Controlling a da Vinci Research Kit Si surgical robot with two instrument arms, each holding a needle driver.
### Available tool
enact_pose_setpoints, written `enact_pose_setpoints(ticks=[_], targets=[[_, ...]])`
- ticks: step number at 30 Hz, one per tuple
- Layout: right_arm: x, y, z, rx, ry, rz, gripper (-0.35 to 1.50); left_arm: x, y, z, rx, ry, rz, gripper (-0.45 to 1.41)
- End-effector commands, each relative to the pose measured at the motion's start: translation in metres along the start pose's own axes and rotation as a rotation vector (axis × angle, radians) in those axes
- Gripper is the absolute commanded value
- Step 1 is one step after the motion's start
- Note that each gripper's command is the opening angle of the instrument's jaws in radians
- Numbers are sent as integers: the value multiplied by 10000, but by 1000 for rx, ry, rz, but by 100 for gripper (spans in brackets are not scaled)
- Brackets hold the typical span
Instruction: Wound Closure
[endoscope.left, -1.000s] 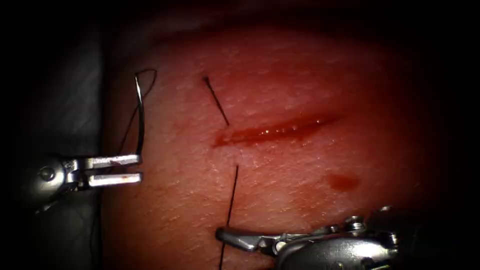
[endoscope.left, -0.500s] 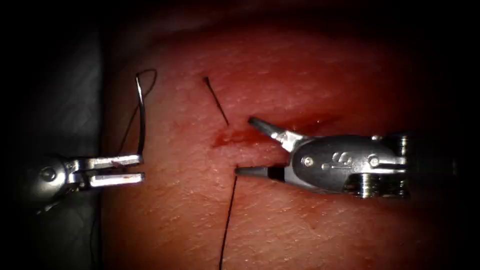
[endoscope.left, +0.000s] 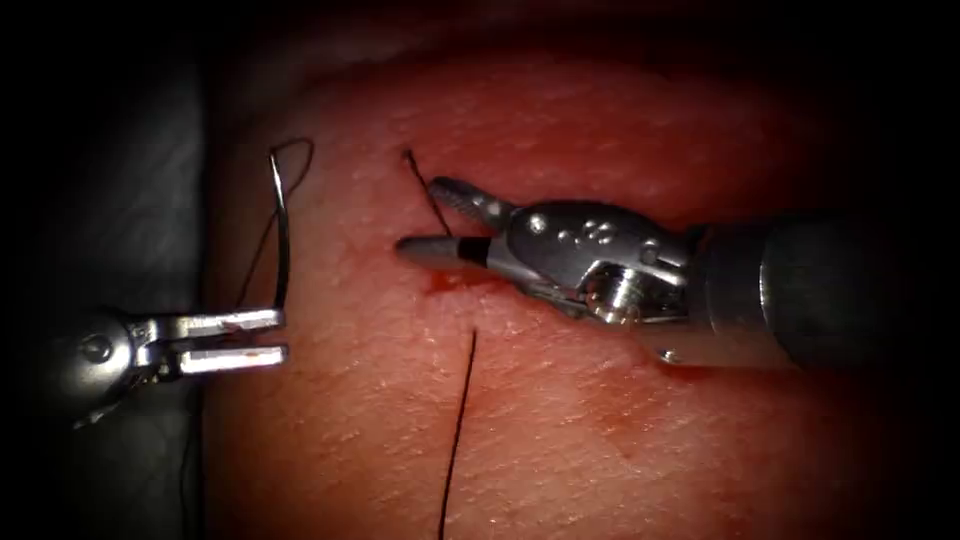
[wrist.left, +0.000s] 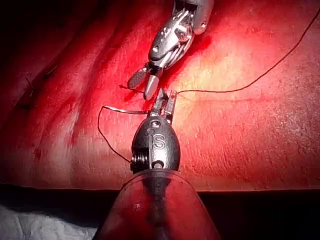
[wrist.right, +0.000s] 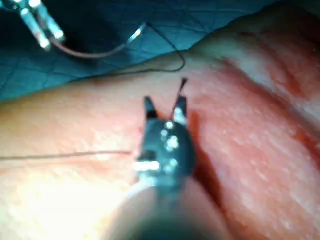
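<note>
The needle (endoscope.left: 281, 225) is clear of the tissue (endoscope.left: 560, 430), held upright just inside the tissue's left edge, well left of the cut (endoscope.left: 445, 283). The left tool (endoscope.left: 268, 336) grips it at one end of its curve, between the upper jaw and the lower one; the rest of the curve rises above the jaws. In the left wrist view the needle (wrist.left: 127, 111) extends sideways from the left tool (wrist.left: 166, 98), and in the right wrist view the needle (wrist.right: 95, 52) arcs away from the left tool (wrist.right: 49, 37) over the blue cloth (wrist.right: 100, 30).

The thread (endoscope.left: 458, 420) leaves the needle's upper end in a small loop, drops along the tissue's left edge, and emerges from the tissue as two dark strands: a short cut end (endoscope.left: 425, 190) on the far side of the cut and a long strand running from just below the cut toward the tissue's near edge. In the left wrist view the thread (wrist.left: 240, 89) runs across the tissue (wrist.left: 250, 145).

The right tool (endoscope.left: 420, 215) lies over the cut, covering most of it, with its jaws parted narrowly. The short cut end sits between the two jaw tips; the jaws do not clamp it. In the right wrist view the right tool (wrist.right: 165, 106) shows the same narrow gap, with the short strand (wrist.right: 181, 87) beside one jaw. Red fluid (endoscope.left: 450, 282) wets the cut beneath the lower jaw.
</note>
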Motion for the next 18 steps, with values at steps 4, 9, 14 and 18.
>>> enact_pose_setpoints(ticks=[4,9,14,18], targets=[[-6,1,16,-7,1,1,67,-7,2,7,-2,1,-1,-45],[-3,2,28,-17,0,4,7,-7,2,7,-1,1,0,-45],[-1,3,28,-48,33,11,-35,-8,2,5,-4,1,1,-45],[2,6,24,-54,64,20,-35,-8,2,5,-4,1,1,-45]])
